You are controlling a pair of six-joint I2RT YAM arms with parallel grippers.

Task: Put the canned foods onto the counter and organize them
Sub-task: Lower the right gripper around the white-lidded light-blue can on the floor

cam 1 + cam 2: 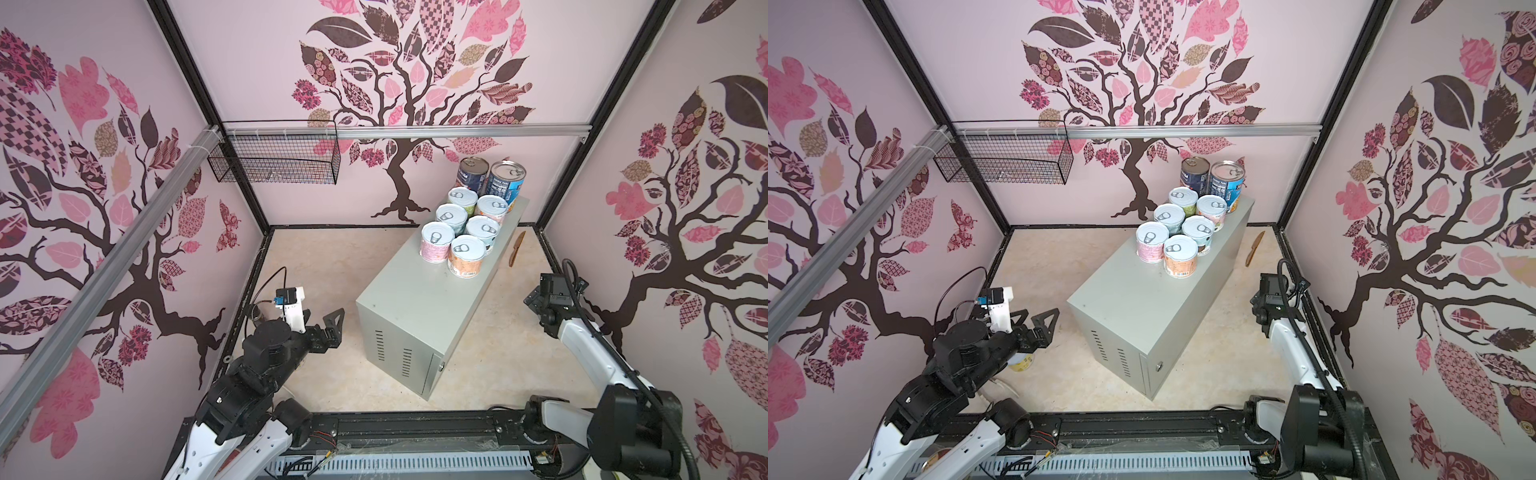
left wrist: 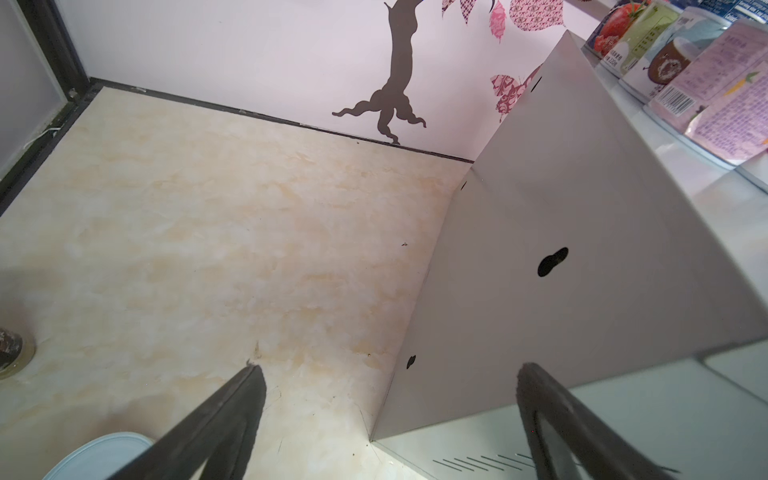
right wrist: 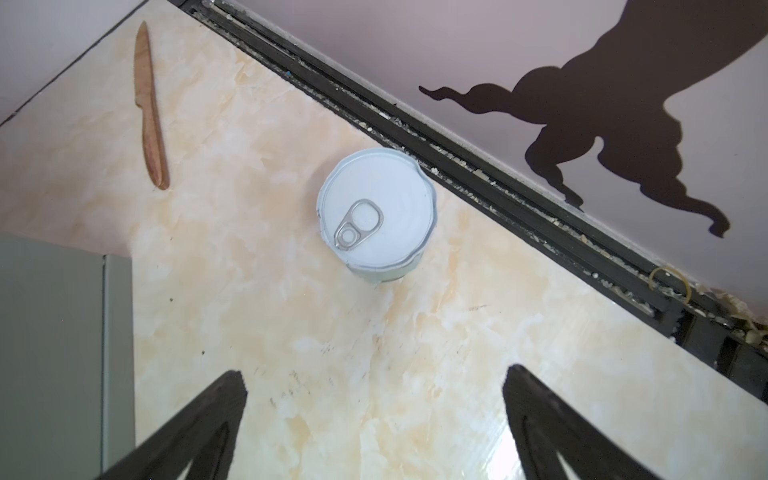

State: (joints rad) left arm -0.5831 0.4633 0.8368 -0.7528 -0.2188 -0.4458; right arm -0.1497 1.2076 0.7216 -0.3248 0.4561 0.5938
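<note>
The left gripper (image 2: 390, 370), jaws apart and empty, is being held just beside the near corner of the counter (image 1: 415, 299). The right gripper (image 3: 374, 374), jaws apart, is being held near one can (image 3: 376, 214) on the floor (image 3: 291, 316) beside the counter. The counter's near half is being left open. Six short cans (image 1: 451, 216) and two tall cans (image 1: 505, 183) are being carried at its far end, close to the edges.

Right gripper (image 3: 374, 372): hidden under its own wrist in both top views, as is the can (image 3: 376, 214) near it.
Second can (image 1: 1022, 365): mostly covered by left arm (image 1: 967, 349); label unreadable.
Left wrist view: cans (image 2: 706, 83) on counter (image 2: 582, 249) cut by frame edge, small print blurred.
Dark round thing (image 2: 10, 353): cut by edge; unidentifiable.
</note>
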